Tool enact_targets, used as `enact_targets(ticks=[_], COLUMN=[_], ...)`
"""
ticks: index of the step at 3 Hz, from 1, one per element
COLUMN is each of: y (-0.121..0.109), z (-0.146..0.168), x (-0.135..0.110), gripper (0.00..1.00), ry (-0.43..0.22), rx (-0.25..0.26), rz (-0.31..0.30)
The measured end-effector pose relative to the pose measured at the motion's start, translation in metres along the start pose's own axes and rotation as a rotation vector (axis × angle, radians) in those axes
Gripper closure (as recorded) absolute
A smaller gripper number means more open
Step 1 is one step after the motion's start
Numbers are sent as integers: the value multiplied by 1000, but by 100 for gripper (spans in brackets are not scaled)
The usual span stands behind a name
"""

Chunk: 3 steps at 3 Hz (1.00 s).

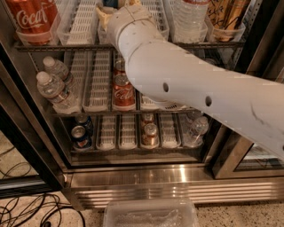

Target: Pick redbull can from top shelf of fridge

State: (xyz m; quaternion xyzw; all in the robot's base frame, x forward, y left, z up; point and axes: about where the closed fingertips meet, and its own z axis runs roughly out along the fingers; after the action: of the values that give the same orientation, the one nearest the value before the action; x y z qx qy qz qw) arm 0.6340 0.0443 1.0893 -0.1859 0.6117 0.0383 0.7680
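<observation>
**A:** What lies nearest the camera?

**B:** A clear plastic tub (151, 216) on the speckled floor, with black cables (31, 208) to its left. Just behind them is the steel base of the fridge (177, 176).

**A:** And inside, from the lowest rack upward?

**B:** The lowest rack has a dark blue can (80, 135) on the left, a small gold can (149, 133) in the middle and a tilted small bottle (195, 128) on the right. On the rack above, a Coca-Cola can (123, 91) stands in a white lane, and two water bottles (55, 91) lean at the left.

**A:** Where is the arm?

**B:** The white arm (191, 84) comes in from the right and crosses in front of the middle rack, reaching up to the top shelf (84, 26). The gripper (116, 6) is at the picture's upper edge, over the middle lanes of that shelf. It is shut, but I cannot tell whether it has hold of anything.

**A:** And the redbull can?

**B:** Only a dark blue sliver (109, 2) shows at the upper edge, right beside the gripper. That looks to be the redbull can, and the rest of it is hidden. A large red can (33, 17) stands at the shelf's left end, and a clear bottle (190, 17) is to the right of the arm.
</observation>
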Motion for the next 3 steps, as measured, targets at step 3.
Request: enact_targets(ticks=[3], y=[2], z=[-6], x=[-22], gripper=[100], ry=[-48], rx=[-8], rz=[45])
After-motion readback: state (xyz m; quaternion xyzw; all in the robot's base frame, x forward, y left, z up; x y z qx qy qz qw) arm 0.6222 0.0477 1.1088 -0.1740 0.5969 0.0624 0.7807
